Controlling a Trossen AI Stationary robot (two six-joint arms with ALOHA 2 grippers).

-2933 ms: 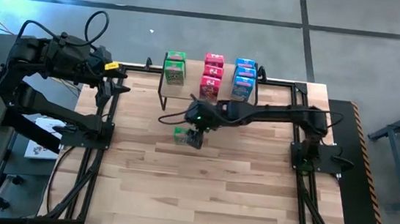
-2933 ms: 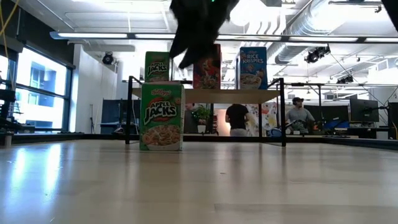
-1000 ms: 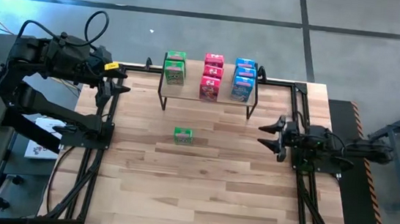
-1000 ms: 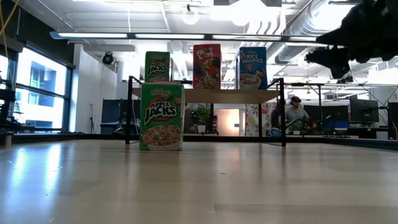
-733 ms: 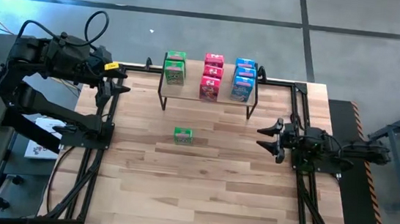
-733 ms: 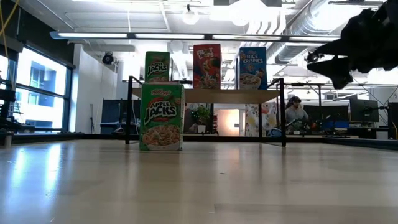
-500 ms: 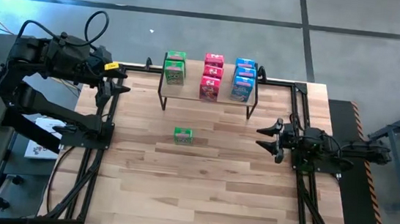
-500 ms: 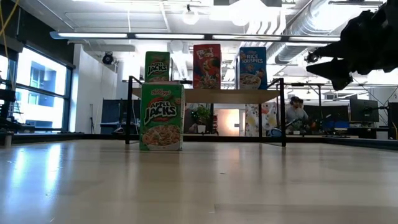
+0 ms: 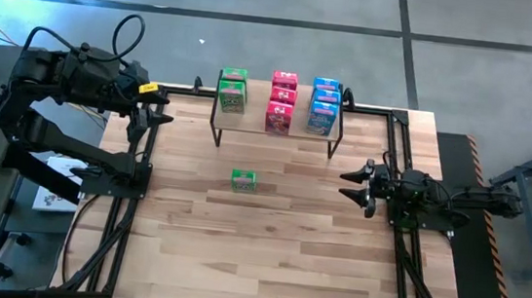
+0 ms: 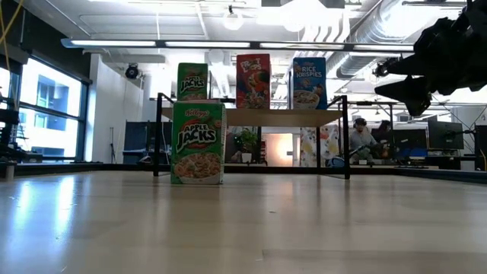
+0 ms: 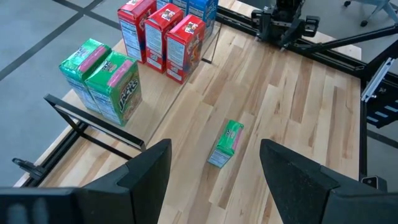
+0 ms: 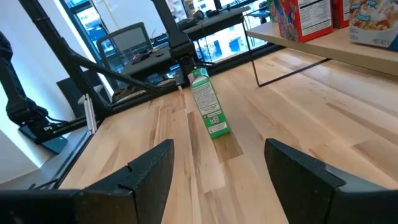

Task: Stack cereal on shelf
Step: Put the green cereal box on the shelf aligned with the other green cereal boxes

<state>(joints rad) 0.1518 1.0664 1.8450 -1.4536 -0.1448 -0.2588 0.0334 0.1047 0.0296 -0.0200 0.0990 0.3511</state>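
Note:
One green cereal box [image 9: 242, 179] stands upright on its bottom on the tabletop, in front of the shelf [image 9: 276, 121]; it also shows as the green box [image 10: 198, 142], [image 11: 226, 143], [image 12: 208, 112]. The shelf's top board carries two green boxes [image 9: 233, 89], three red boxes [image 9: 281, 102] and three blue boxes [image 9: 324, 106]. My left gripper [image 9: 168, 112] is open, above the table's far left corner. My right gripper [image 9: 349, 183] is open too, near the table's right edge and well right of the lone green box.
Black metal arm frames run along the table's left side [image 9: 130, 185] and right side [image 9: 403, 250]. Bare wooden tabletop [image 9: 256, 256] stretches from the lone box to the near edge. People sit in the room behind the table [image 10: 364, 141].
My right gripper has moved toward the table's right edge while staying open. The boxes have kept still.

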